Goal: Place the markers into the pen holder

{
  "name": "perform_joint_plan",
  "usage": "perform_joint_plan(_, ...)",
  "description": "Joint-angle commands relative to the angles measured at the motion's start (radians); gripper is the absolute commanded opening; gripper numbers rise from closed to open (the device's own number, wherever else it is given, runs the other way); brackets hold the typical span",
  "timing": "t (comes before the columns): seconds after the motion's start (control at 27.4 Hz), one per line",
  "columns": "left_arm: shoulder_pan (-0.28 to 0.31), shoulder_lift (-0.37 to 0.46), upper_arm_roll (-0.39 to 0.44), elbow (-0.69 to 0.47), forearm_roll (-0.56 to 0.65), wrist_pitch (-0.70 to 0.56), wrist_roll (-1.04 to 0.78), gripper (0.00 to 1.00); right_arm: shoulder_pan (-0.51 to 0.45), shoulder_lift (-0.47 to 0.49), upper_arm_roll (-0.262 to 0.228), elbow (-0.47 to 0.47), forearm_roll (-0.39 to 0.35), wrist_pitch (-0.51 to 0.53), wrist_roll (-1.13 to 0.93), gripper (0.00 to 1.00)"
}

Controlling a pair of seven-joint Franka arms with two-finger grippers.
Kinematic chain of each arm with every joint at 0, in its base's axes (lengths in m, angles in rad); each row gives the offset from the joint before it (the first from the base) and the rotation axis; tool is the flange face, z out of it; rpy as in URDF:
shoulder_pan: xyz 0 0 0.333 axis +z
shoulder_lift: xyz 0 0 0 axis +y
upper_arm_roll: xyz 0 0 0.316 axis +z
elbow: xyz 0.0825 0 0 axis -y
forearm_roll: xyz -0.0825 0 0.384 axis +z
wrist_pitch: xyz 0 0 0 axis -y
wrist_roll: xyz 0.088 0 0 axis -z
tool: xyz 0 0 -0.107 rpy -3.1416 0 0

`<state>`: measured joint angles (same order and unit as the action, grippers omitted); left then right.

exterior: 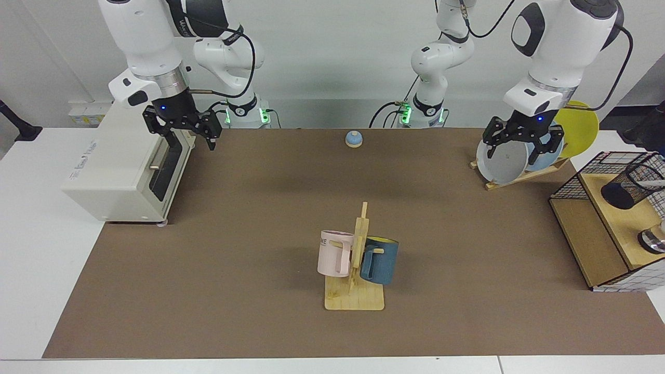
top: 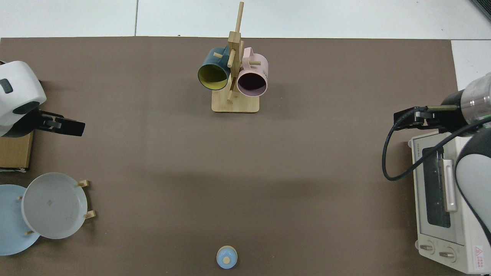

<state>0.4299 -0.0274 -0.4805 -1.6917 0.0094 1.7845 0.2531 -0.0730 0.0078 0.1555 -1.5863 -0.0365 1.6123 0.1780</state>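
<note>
The pen holder (exterior: pixel 629 188), a black mesh cup, sits on the wooden shelf at the far right of the facing view. A marker's white barrel end (exterior: pixel 655 183) pokes out of its mouth; the cap is hidden. My left gripper (exterior: pixel 521 150) hangs open and empty in front of the plates, well clear of the holder toward the table's middle. The top view shows the left gripper (top: pixel 72 128) at the left edge; the holder is outside that view. My right gripper (exterior: pixel 183 134) waits open and empty beside the toaster oven, and appears in the top view as the right gripper (top: pixel 409 119).
A wire-grid frame (exterior: pixel 602 166) with wooden shelves surrounds the holder. Plates (exterior: pixel 503 156) lean in a wooden rack behind the left gripper. A mug tree (exterior: pixel 356 270) with pink and blue mugs stands mid-table. The toaster oven (exterior: pixel 119 166) and a small blue knob (exterior: pixel 353 138) are farther off.
</note>
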Motion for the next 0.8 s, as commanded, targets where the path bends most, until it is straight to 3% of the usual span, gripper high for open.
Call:
perform_joint_plan(0.0,-0.077,-0.002,0.061,0.027,-0.017,-0.069,-0.041,1.0,-0.024,-0.025,0.013,-0.032,0.023,0.026,0.009,1.0)
perform_joint_plan(0.15,-0.245,0.003,0.219,0.07,-0.017,-0.112,-0.051,1.0,-0.024,-0.025,0.013,-0.032,0.023,0.026,0.009,1.0)
perform_joint_plan(0.4,-0.373,0.009,0.302,0.09,-0.017,-0.138,-0.123,1.0,-0.024,-0.025,0.013,-0.034,0.023,0.026,0.009,1.0)
perform_joint_plan(0.51,-0.459,0.007,0.374,0.09,-0.017,-0.154,-0.143,1.0,-0.024,-0.025,0.013,-0.034,0.023,0.026,0.009,1.0)
perform_joint_plan(0.77,-0.499,-0.006,0.399,0.086,-0.019,-0.149,-0.189,1.0,-0.024,-0.025,0.013,-0.032,0.023,0.026,0.009,1.0)
